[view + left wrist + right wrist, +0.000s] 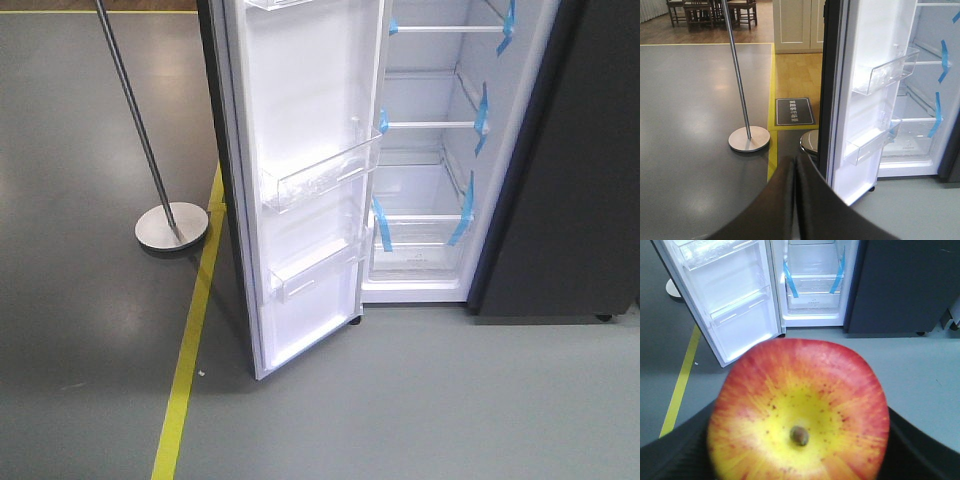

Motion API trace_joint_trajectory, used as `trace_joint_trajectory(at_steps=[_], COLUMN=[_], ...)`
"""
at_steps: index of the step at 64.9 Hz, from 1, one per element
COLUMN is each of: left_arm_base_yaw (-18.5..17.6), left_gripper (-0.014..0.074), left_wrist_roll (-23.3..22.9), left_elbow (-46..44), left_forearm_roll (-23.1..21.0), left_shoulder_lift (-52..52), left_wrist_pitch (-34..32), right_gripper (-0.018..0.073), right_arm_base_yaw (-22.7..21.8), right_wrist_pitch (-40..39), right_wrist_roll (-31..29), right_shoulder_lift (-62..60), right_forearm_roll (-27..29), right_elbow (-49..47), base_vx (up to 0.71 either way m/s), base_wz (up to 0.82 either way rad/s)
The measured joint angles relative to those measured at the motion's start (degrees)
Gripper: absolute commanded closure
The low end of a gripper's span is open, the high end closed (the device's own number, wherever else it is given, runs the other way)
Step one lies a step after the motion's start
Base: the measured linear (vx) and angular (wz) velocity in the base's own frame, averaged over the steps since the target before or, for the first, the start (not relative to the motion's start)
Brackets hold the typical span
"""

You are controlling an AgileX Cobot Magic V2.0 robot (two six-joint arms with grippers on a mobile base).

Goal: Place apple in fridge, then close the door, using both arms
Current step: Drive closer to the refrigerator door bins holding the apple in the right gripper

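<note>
Apple (799, 410) sat pinched in my right pincer (800, 455), bottom of frame; left pincer (795, 167) was pressed together, fridge (812, 295) door (732, 300) open up top.

The apple (800, 415) has smooth, glossy, finely speckled skin, the door (300, 100) a smooth white plastic liner with clear glossy plastic bins (320, 178), the fridge (580, 150) a matt dark grey casing, and at left a brushed-metal stand (172, 225) meets the sheened grey floor (90, 330).

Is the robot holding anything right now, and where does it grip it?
The right gripper clamps the apple by its two opposite sides; the left gripper is shut, empty.
</note>
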Motion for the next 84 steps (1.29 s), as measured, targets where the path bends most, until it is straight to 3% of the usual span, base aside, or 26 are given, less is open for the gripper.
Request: trace_joint_trajectory(at_steps=[84], left_arm_base_yaw=[0.00], left_gripper=[0.0602], left_wrist_roll=[0.00], left_elbow=[0.00], left_forearm_roll=[0.00], left_shoulder_lift=[0.00], left_wrist_pitch=[0.00], right_gripper=[0.0424], right_arm_base_yaw=[0.00], right_wrist_pitch=[0.00], right_wrist_roll=[0.00], right_shoulder_lift=[0.00], right_forearm_roll=[0.00], right_elbow=[0.00], base_vx=[0.07], base_wz=[-0.04])
